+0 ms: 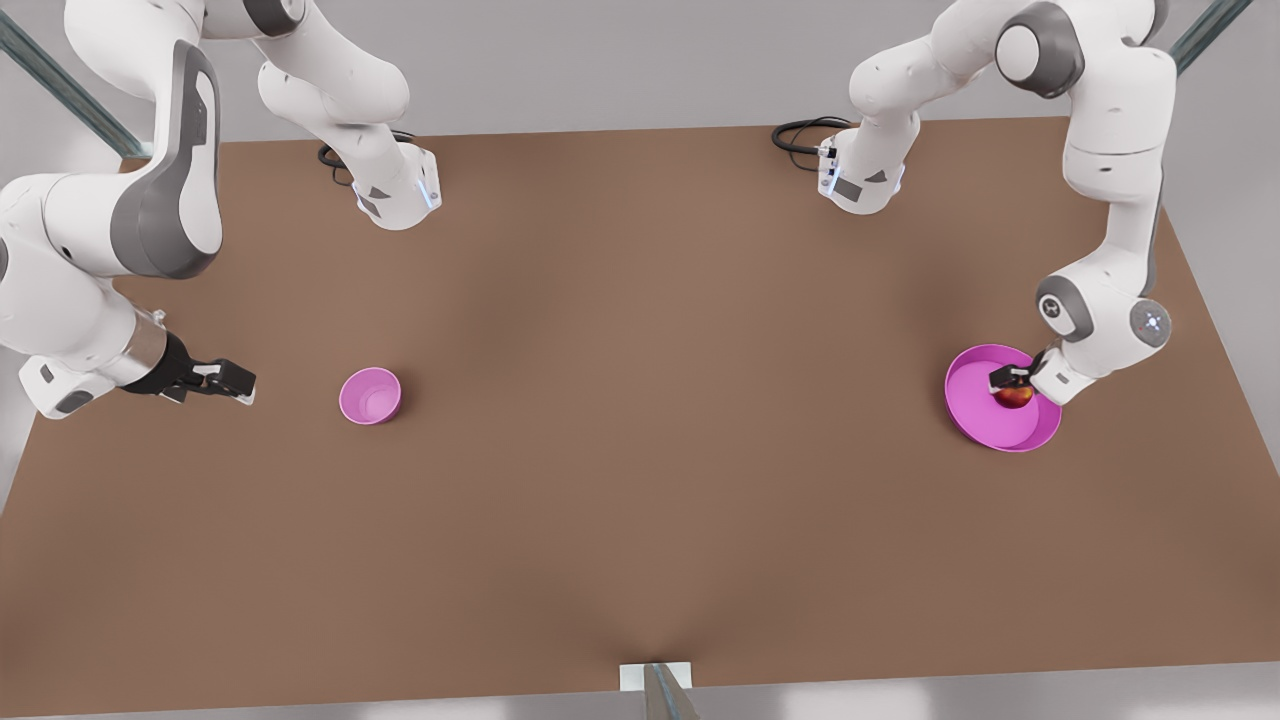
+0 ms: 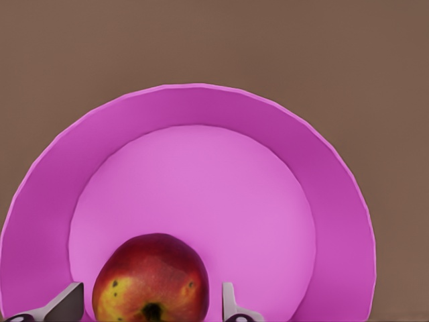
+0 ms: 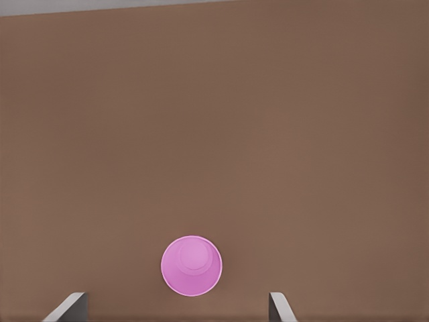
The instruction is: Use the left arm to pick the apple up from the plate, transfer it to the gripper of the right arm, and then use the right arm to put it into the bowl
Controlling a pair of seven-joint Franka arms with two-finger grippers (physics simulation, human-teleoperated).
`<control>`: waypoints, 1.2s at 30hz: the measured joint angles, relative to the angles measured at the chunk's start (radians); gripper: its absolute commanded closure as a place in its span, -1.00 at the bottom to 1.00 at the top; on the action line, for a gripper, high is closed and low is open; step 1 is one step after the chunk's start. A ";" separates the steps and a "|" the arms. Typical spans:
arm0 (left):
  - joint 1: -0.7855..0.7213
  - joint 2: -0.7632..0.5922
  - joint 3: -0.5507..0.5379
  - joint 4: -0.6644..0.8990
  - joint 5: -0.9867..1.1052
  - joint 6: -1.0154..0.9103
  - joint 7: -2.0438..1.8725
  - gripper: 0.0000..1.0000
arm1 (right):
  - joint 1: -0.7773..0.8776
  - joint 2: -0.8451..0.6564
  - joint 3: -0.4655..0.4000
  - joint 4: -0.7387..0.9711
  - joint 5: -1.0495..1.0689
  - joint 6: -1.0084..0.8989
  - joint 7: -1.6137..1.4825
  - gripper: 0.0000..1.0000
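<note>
Currently the apple (image 2: pixel 150 276) is seen lying on the plate (image 1: pixel 966 412) at the front view's right, flanked by the left hand's (image 1: pixel 1012 381) open fingers (image 2: pixel 230 303), contact unclear. The right hand (image 1: pixel 228 381) hangs open beside the bowl (image 1: pixel 369 396), apart from it. Bare brown counter (image 1: pixel 640 480) separates bowl and plate.

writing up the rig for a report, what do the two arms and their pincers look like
Both arms are white jointed shells with grey joint caps and panels, each mounted on the brown table with a black cable looped at its base. The left pincer is black, with light grey fingertips in its wrist view. The right pincer is black behind a silver wrist ring, also with pale grey fingertips.
</note>
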State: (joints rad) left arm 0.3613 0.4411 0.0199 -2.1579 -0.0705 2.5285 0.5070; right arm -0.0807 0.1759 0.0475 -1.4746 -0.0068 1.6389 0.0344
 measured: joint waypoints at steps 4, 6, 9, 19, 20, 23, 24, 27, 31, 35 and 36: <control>0.002 0.010 0.000 -0.001 0.000 0.005 0.027 -1.00 | -0.013 0.003 0.000 0.000 0.001 0.000 -0.001 -1.00; 0.002 0.013 0.000 -0.001 0.000 0.007 0.038 -1.00 | -0.014 0.003 0.001 0.000 0.001 0.000 -0.002 -1.00; 0.002 0.022 0.000 0.000 0.000 0.010 0.053 -1.00 | -0.013 0.003 0.001 0.000 0.001 0.000 -0.002 -1.00; 0.001 0.029 0.000 0.001 0.001 0.017 0.087 -0.52 | -0.013 0.003 0.002 0.000 0.003 0.000 -0.003 -1.00; 0.001 0.029 0.000 0.001 0.002 0.017 0.088 -0.50 | -0.013 0.003 0.002 0.000 0.003 0.000 -0.004 -1.00; 0.001 0.027 0.000 0.001 0.004 0.019 0.092 -0.47 | -0.014 0.003 0.002 0.000 0.003 0.000 -0.004 -1.00; 0.000 0.024 0.000 0.002 0.005 0.019 0.093 -0.45 | -0.014 0.003 0.002 0.000 0.003 0.000 -0.004 -1.00; -0.003 -0.008 0.000 0.005 0.007 0.018 0.097 -0.44 | -0.015 0.004 0.002 0.000 0.003 0.000 -0.004 -1.00; -0.006 -0.030 -0.002 0.007 0.009 0.016 0.103 -0.41 | -0.016 0.008 0.002 0.004 0.003 0.001 -0.005 -1.00; -0.036 -0.066 -0.007 0.017 0.010 0.011 0.107 -0.40 | -0.016 0.009 0.004 0.005 0.004 0.001 -0.004 -1.00; -0.051 -0.076 -0.008 0.024 0.010 0.010 0.107 -0.40 | -0.015 0.009 0.005 0.006 0.004 0.001 -0.004 -1.00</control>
State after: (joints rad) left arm 0.3100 0.3651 0.0121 -2.1334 -0.0602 2.5382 0.6141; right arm -0.0955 0.1854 0.0527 -1.4690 -0.0025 1.6402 0.0308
